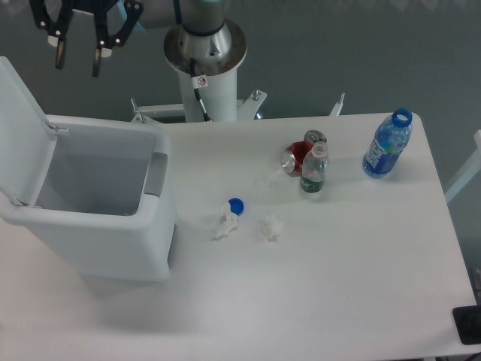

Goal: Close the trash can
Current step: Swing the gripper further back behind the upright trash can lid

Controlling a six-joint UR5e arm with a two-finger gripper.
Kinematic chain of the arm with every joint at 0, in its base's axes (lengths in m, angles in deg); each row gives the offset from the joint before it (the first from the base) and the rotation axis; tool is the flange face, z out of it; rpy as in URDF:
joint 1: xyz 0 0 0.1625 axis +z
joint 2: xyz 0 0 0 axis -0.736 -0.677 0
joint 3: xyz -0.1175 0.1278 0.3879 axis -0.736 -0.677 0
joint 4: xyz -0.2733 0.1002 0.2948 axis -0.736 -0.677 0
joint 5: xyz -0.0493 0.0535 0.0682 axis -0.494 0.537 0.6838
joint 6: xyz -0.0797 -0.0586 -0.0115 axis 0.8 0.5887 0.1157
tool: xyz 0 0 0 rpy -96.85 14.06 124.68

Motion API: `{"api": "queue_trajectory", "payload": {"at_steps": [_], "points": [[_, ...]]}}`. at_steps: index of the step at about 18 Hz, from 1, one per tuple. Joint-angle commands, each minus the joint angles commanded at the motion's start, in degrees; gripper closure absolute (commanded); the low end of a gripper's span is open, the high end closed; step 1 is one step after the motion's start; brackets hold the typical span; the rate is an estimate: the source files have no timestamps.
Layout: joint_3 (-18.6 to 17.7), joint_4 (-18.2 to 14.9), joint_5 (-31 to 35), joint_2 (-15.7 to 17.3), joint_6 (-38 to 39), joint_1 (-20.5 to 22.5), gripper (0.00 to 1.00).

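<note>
- Table (353, 278) — white, carrying everything below; arm's base post (204, 53) at the far edge.
- Trash can (90, 207) — on the table's left end, biggest thing there by far. Lid (21, 124) swung up and back on the left side, standing steeply; inside bare and looking empty; grey tab (156, 174) on the right-hand rim.
- Gripper (77, 62) — high at the top left, beyond the table's far edge, above the can and well apart from the lid. Fingers pointing down, spread with a plain gap, nothing between them.
- Blue bottle (388, 144) — upright, capped, near the right far corner.
- Green bottle (313, 171) and red can (299, 153) — close together mid-table, the can on its side just behind the bottle.
- Blue cap (236, 204), with two crumpled paper scraps (224, 223) just beside it.
- Step in hand, as judged: the approach — lid not yet touched, closing not begun.
- Next move, as judged: getting behind the lid's upper edge on its outer, left face, then pushing it rightward and down over the opening until flat — no grasp needed, a contact push likely enough.
</note>
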Motion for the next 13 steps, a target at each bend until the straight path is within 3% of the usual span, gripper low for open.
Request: {"api": "queue_trajectory", "payload": {"at_steps": [4, 8, 11, 13], "points": [[0.44, 4.3, 0.0, -0.97, -0.52, -0.09, 0.67], [0.18, 5.18, 0.0, -0.88, -2.54, -0.09, 0.66], [0.36, 8.52, 0.09, -0.71, -2.64, 0.0, 0.66], [0.71, 8.7, 0.09, -0.53, -2.46, 0.0, 0.67]]}}
